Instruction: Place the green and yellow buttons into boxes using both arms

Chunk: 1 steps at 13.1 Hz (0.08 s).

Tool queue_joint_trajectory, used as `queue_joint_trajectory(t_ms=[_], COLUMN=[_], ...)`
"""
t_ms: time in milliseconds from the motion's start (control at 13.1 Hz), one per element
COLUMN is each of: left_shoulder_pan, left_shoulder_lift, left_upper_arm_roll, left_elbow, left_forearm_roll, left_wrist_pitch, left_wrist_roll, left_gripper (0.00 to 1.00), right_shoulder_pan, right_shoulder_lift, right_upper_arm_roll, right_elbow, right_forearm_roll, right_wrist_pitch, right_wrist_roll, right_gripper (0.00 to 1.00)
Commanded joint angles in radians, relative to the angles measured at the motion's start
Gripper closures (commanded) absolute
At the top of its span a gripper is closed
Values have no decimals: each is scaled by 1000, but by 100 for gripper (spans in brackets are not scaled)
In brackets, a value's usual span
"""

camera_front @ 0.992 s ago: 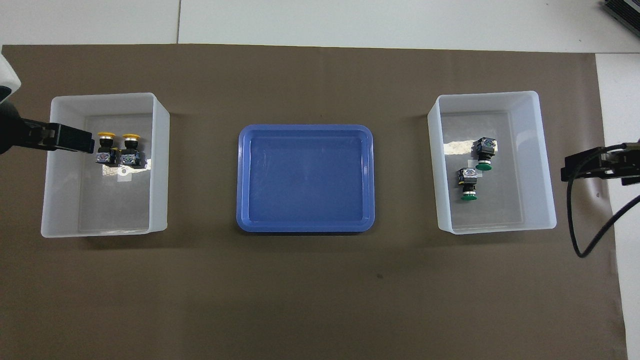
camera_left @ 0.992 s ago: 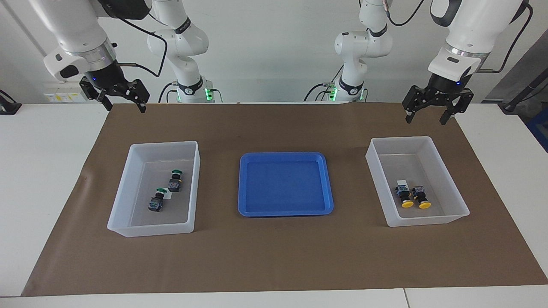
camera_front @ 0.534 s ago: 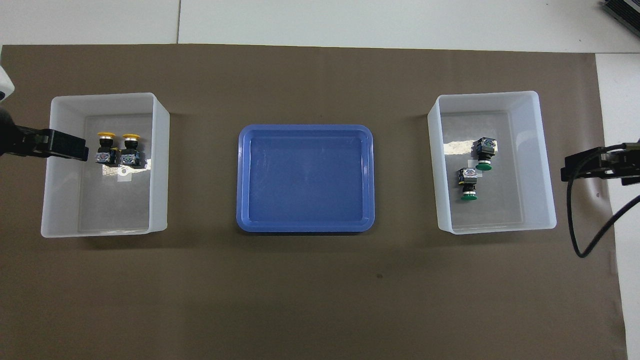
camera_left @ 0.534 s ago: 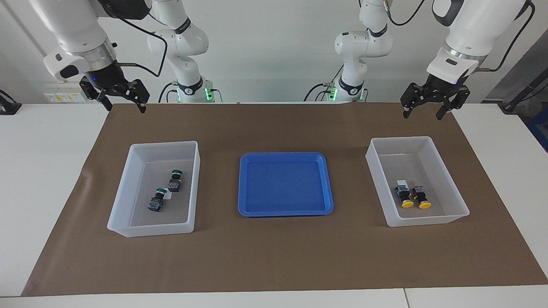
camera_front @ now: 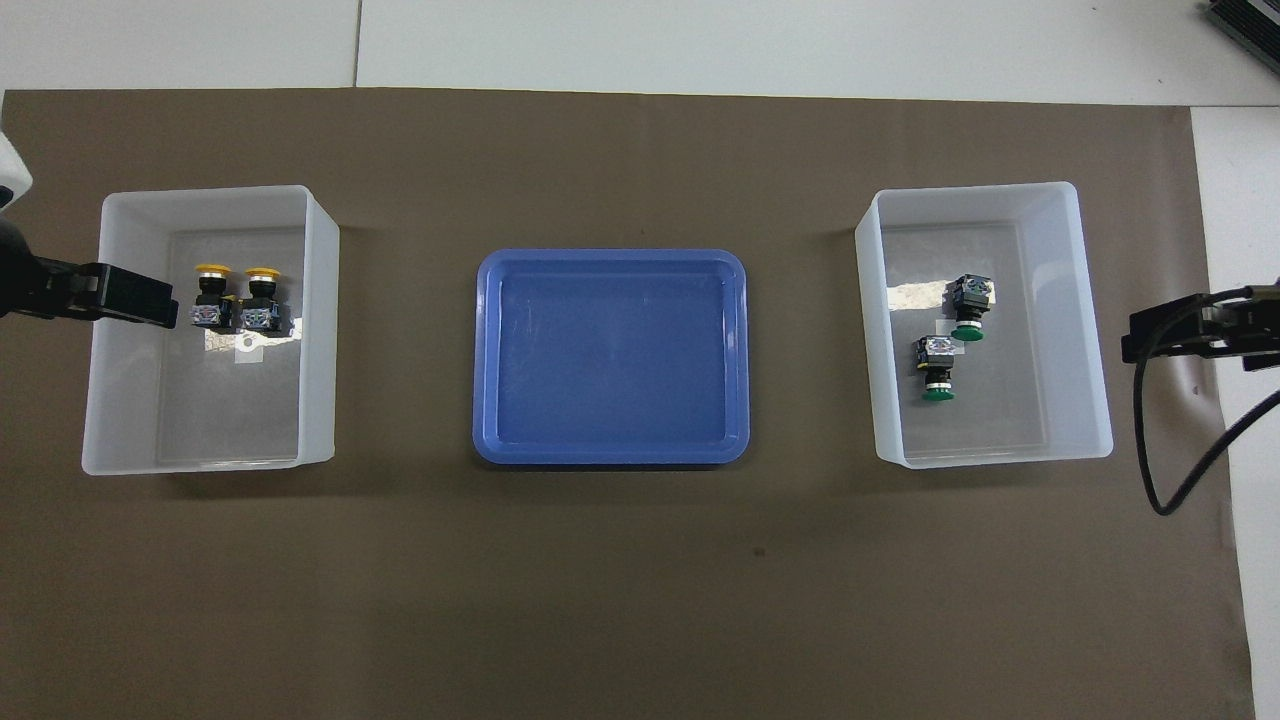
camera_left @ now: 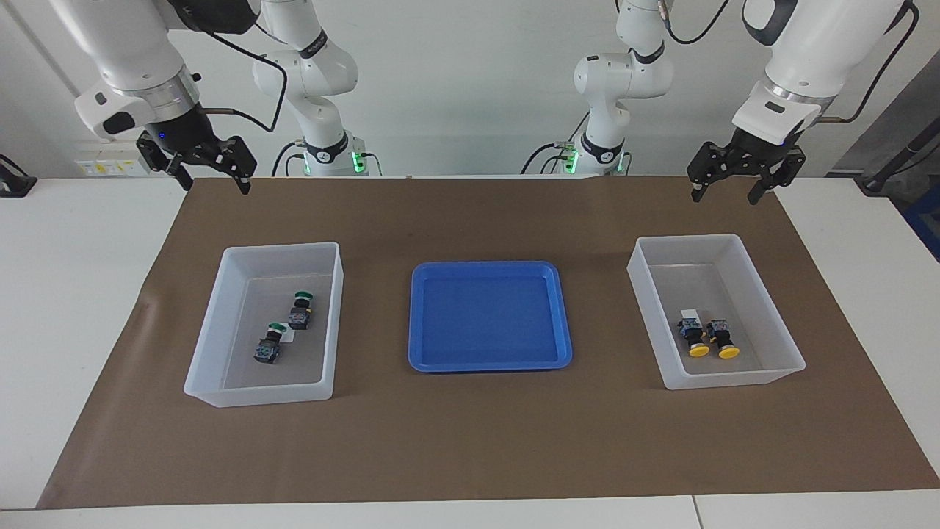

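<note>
Up over the white box with the yellow buttons, the left gripper (camera_left: 725, 188) is hanging with fingers spread wide, gripping nothing, touching nothing. The right gripper (camera_left: 211, 178) is doing the same at the other end, jaws apart and empty. Below, two yellow buttons (camera_left: 708, 339) are lying side by side in the white box (camera_left: 764, 305) at the left arm's end; two green buttons (camera_left: 283, 330) are sitting in the other white box (camera_left: 217, 323). The blue tray (camera_left: 489, 270) is lying between them.
</note>
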Motion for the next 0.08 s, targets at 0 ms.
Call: queue_joint_trajectory(t_ms=[0], left_shoulder_pan=[2], left_shoulder_lift=[-30], left_upper_arm_roll=[2], left_elbow=[-35], left_forearm_roll=[7], left_wrist_pitch=[0], left_wrist_roll=[-11], left_gripper=[0], right_shoulder_pan=[-4], right_shoulder_lift=[-20], right_upper_arm_roll=[6], right_elbow=[-17], right_forearm_roll=[11], right_wrist_pitch=[-4], right_wrist_roll=[13], right_gripper=[0])
